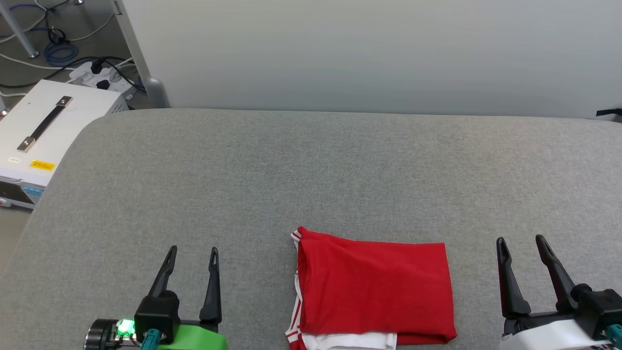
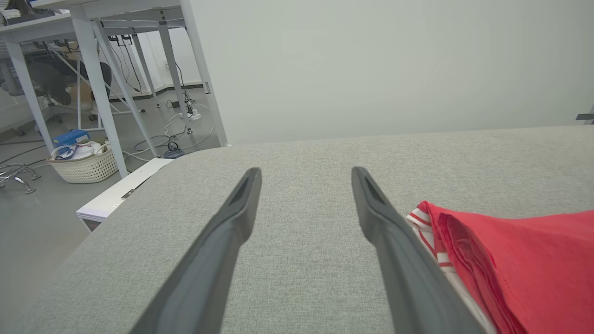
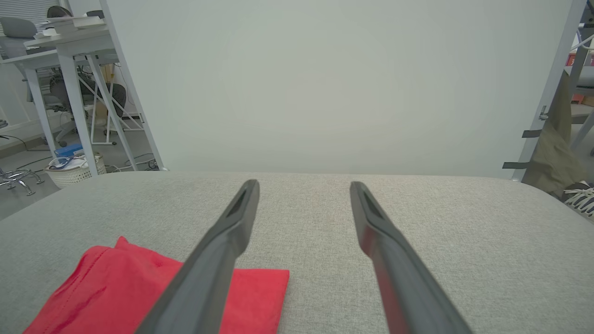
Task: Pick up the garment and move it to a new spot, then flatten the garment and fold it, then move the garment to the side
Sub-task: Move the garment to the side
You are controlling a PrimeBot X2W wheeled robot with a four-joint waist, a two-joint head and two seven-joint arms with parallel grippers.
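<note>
1. Grey woven cloth covered the surface (image 1: pixel 291 170). Off its left corner we saw a white case (image 1: pixel 43 131) with a dark handle on the floor among cables, well apart from the work.
2. Our left end effector (image 1: pixel 194 250) sat over the near left of the surface, its two fingers spread apart and holding nothing. It was beside the cloth and not touching it. We judged it was parked there so as not to disturb the fold.
3. Our garment (image 1: pixel 374 287) lay between the two arms at the near edge, folded into a compact red rectangle. Striped trim ran down its left side and a white layer peeked out underneath at the front. Its edges looked fairly square, so we judged the folding done and only the move to the side left.
4. Our right end effector (image 1: pixel 520 239) hung to the right of the garment, fingers likewise apart and empty, near its right edge but clear of it. We judged that whichever arm took it would have to pinch all the layers together, or the fold would come undone.
</note>
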